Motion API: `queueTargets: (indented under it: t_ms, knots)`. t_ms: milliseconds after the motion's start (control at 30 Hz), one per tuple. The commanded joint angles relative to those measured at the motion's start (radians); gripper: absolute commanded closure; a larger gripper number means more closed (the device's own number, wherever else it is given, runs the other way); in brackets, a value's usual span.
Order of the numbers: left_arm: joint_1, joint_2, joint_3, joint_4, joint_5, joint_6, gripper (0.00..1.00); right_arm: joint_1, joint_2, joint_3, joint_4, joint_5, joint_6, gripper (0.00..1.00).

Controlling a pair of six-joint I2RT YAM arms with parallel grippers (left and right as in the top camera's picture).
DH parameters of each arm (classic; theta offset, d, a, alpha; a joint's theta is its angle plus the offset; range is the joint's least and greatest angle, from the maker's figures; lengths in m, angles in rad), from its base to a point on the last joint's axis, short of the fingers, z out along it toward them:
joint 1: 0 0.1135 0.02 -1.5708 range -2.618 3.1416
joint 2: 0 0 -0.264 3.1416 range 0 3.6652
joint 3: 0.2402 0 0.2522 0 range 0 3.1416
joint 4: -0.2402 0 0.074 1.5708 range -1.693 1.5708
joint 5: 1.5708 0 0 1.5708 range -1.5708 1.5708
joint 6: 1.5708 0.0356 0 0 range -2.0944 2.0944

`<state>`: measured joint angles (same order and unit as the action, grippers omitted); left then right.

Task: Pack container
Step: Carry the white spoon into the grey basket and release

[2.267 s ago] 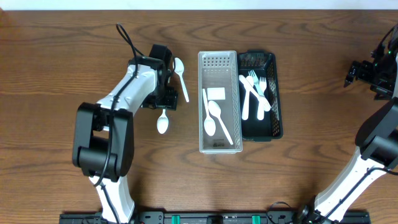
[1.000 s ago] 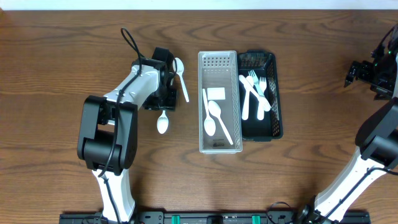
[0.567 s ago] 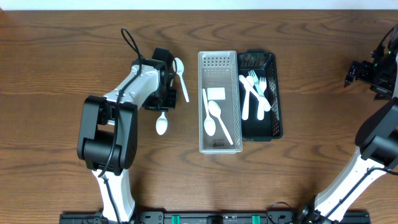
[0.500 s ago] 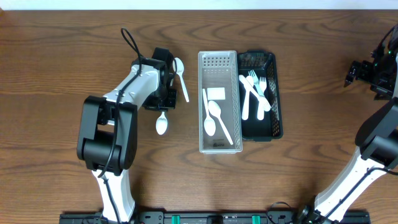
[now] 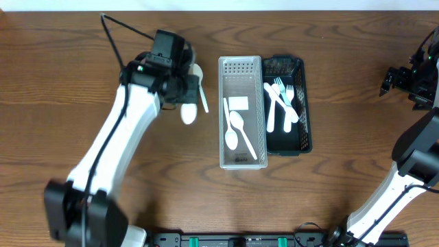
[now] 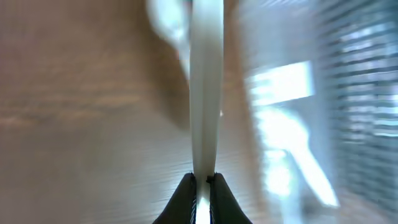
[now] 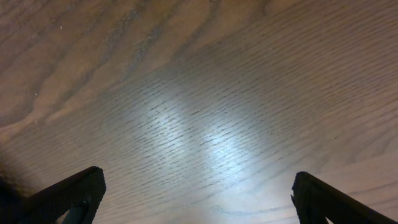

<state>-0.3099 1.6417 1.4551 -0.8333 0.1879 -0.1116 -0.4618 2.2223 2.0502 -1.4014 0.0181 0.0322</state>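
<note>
My left gripper is raised above the table, shut on the handle of a white plastic spoon whose bowl hangs toward the front. In the blurred left wrist view the spoon runs straight up from the closed left gripper. A second white spoon lies on the wood just left of the clear tray, which holds two spoons and a white card. My right gripper stays at the far right edge, open over bare wood.
A black tray with white forks and knives sits against the clear tray's right side. Both trays stand at the table's centre. Bare wood surrounds them.
My left gripper closed on the lower spoon's handle and lifted it off the table, moving up and back. The right arm has not moved.
</note>
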Motion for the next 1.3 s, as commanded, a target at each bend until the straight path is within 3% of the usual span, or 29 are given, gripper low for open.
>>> queueTargets:
  t_ms: [0, 133, 267, 400, 500, 567, 733, 867, 900, 1033, 1267]
  knots:
    - [-0.078, -0.053, 0.016, 0.023, 0.064, -0.098, 0.94, 0.003, -0.006, 0.000, -0.001, 0.000, -0.014, 0.01]
    - [-0.182, -0.051, 0.016, 0.058, 0.063, -0.181, 0.94, 0.003, -0.006, 0.000, -0.001, 0.000, -0.014, 0.01]
    - [-0.250, -0.027, 0.016, 0.087, 0.057, -0.186, 0.93, 0.003, -0.006, 0.000, -0.001, 0.000, -0.014, 0.01]
    - [-0.264, 0.003, 0.015, 0.106, 0.026, -0.186, 0.55, 0.003, -0.006, 0.000, -0.001, 0.000, -0.014, 0.01]
    - [-0.263, 0.014, 0.015, 0.124, 0.027, -0.186, 0.44, 0.003, -0.006, 0.000, -0.001, 0.000, -0.014, 0.01]
    - [-0.263, 0.014, 0.015, 0.145, 0.027, -0.181, 0.28, 0.003, -0.006, 0.000, -0.001, 0.000, -0.014, 0.01]
    - [-0.224, 0.011, 0.016, 0.253, 0.005, -0.137, 0.12, 0.003, -0.006, 0.000, -0.001, 0.000, -0.014, 0.01]
    - [-0.130, 0.006, 0.018, 0.311, -0.067, -0.138, 0.08, 0.003, -0.006, 0.000, -0.001, 0.000, -0.014, 0.01]
    - [-0.102, 0.006, 0.018, 0.312, -0.086, -0.138, 0.02, 0.003, -0.006, 0.000, -0.001, 0.000, -0.014, 0.01]
    - [0.000, 0.030, 0.017, 0.304, -0.130, -0.210, 0.02, 0.003, -0.006, 0.000, -0.001, 0.000, -0.014, 0.01]
    - [0.065, 0.124, 0.017, 0.265, -0.176, -0.221, 0.02, 0.003, -0.006, 0.000, -0.001, 0.000, -0.014, 0.01]
